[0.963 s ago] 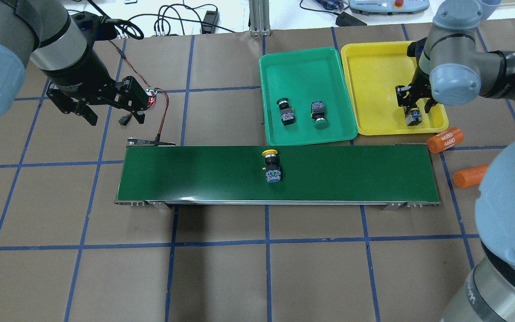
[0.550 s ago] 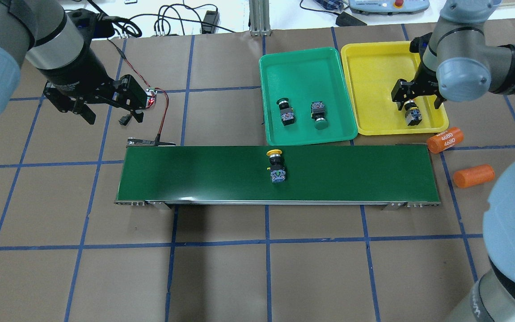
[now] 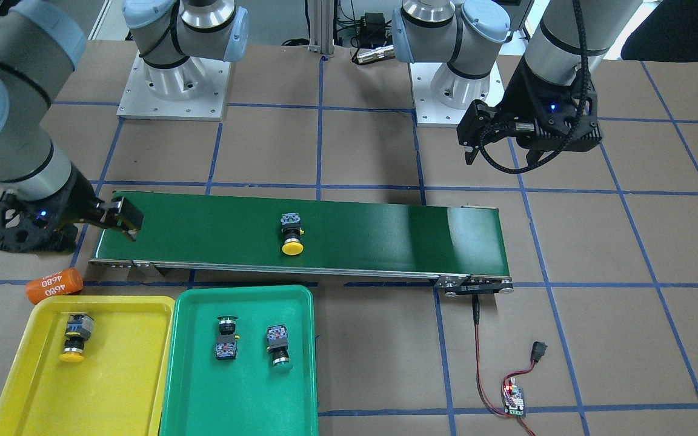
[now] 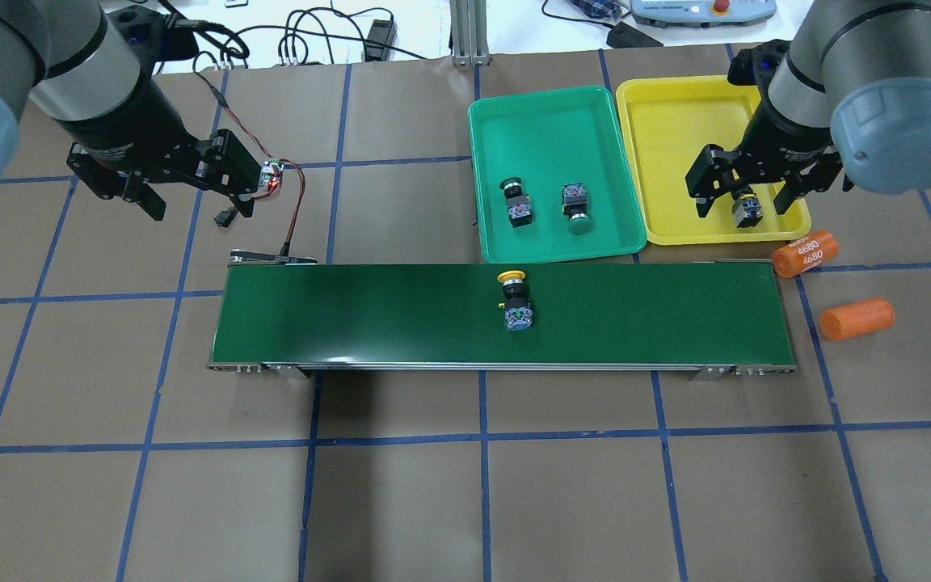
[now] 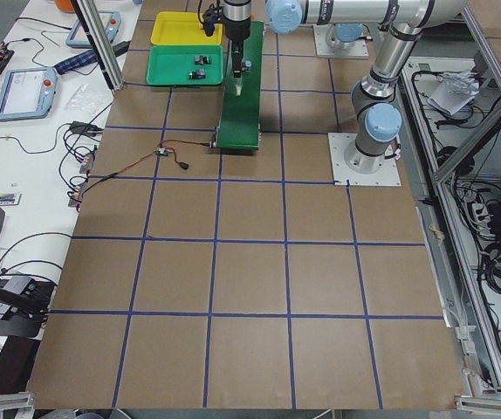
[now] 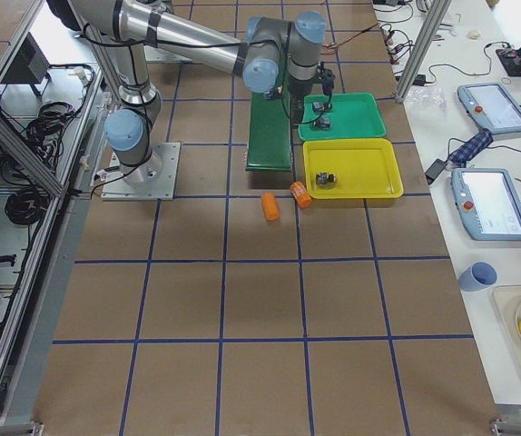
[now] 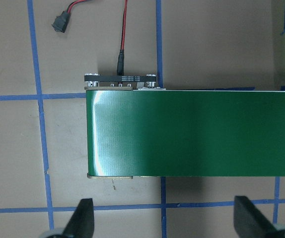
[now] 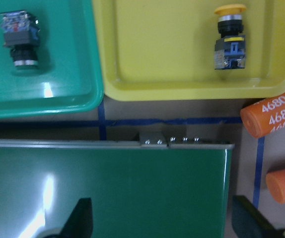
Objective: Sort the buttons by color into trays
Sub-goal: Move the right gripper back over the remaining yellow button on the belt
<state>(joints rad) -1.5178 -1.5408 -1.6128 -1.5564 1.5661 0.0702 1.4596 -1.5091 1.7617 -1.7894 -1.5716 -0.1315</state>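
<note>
nearest to the robot, across the middle of the overhead view, lies the long dark-green conveyor belt [image 4: 368, 315]. on it, a bit right of the middle, the loose yellow button [image 4: 516, 301] lies on its side, yellow cap toward the trays and black body toward the bottom of the frame. it looks like the last one to sort, so the job now is most likely to go and get it. just past the belt's right end sit two orange cylinders [image 4: 860, 318]; they are not for sorting, so leave them alone. farther up, in the upper right, the right gripper [image 4: 744, 202] hangs over the right end of the belt. its fingers [image 8: 80, 218] are spread wide with nothing between them. beyond it the second yellow button [image 8: 230, 42] lies in the yellow tray, free of the fingers. beside it the green tray [image 4: 546, 113] holds both green buttons [image 4: 516, 202], close but apart. to pick well, the right gripper should stay high enough to clear the tray rim and slide left over the belt. it should put its fingers on the two flat sides of the black body, not the round cap, then come straight down. if the belt is running the button will drift, so watch for that. in the upper left the left gripper [image 4: 195, 204] hangs wide open and empty beyond the belt's left corner, near a red and black wire [image 4: 296, 202].
</note>
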